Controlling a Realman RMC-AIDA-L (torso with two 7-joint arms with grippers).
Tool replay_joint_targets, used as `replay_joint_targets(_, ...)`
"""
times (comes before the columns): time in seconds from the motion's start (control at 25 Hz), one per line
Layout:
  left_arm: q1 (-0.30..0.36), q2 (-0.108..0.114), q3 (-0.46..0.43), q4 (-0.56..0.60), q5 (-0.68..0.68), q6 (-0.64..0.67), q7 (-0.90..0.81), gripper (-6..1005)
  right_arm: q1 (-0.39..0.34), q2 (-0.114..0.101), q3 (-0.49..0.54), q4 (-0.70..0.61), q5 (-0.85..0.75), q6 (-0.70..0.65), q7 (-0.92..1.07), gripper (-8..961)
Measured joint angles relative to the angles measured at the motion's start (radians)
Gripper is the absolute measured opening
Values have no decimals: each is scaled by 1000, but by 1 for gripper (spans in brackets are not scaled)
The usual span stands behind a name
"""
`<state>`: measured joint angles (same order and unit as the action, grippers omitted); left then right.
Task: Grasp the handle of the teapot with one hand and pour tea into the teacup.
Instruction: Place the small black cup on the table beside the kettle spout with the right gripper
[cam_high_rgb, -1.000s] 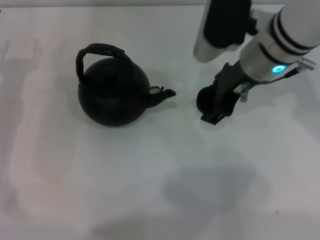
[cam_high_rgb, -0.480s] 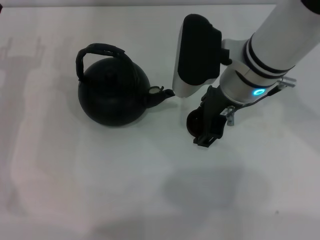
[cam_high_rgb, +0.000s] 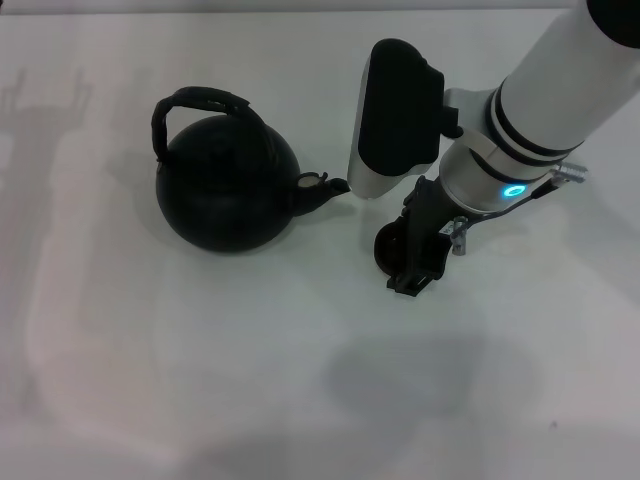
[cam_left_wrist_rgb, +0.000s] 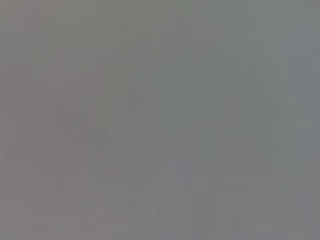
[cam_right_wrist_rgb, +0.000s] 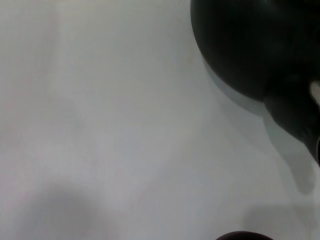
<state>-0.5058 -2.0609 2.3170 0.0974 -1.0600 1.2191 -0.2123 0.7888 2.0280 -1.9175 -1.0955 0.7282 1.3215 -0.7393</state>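
Broadly, a plain white table (cam_high_rgb: 250, 380) fills the head view from edge to edge. Across its upper right reaches the right arm (cam_high_rgb: 560, 90), white and grey with black rings and a lit blue-green ring near the wrist, coming in from the top right corner and slanting down toward the middle of the frame. A white-and-black housing (cam_high_rgb: 395, 115) on that arm stands just right of the teapot's spout (cam_high_rgb: 330, 188).

Next in size, the teapot (cam_high_rgb: 225, 180) sits upright in the upper left of the head view, round and black, its short spout pointing right. The handle (cam_high_rgb: 195, 105) arches over its top, dark and wrapped-looking, with nothing touching it. In the right wrist view the teapot's body (cam_right_wrist_rgb: 255, 45) fills the upper right corner, with the table below it.

Smaller, the right gripper (cam_high_rgb: 415, 255) hangs black below the lit ring, right of centre, low over the table. It sits right at the teacup (cam_high_rgb: 392, 248), a small dark round shape showing at its left side, near the spout but apart from it. Whether the fingers are clamped on the teacup or merely beside it cannot be told.

The left wrist view shows only a flat grey field, and the left gripper appears nowhere.
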Motion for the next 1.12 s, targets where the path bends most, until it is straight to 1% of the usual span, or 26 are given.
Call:
replay_joint_targets(0.28, -4, -1, -26, -1, 0, 1, 2, 758, 17, 0, -8, 31, 1, -2, -16, 727)
replay_joint_targets(0.56, -7, 0, -28, -1, 0, 2, 2, 757, 21, 0, -19, 47, 14, -15, -17, 726)
replay_joint_targets(0.88, -26, -1, -28, -11, 4, 1, 2, 757, 28, 0, -25, 84, 44, -23, -13, 726)
replay_joint_targets(1.12, -28, 0, -28, -12, 3, 0, 2, 757, 29, 0, -25, 87, 44, -31, -18, 727)
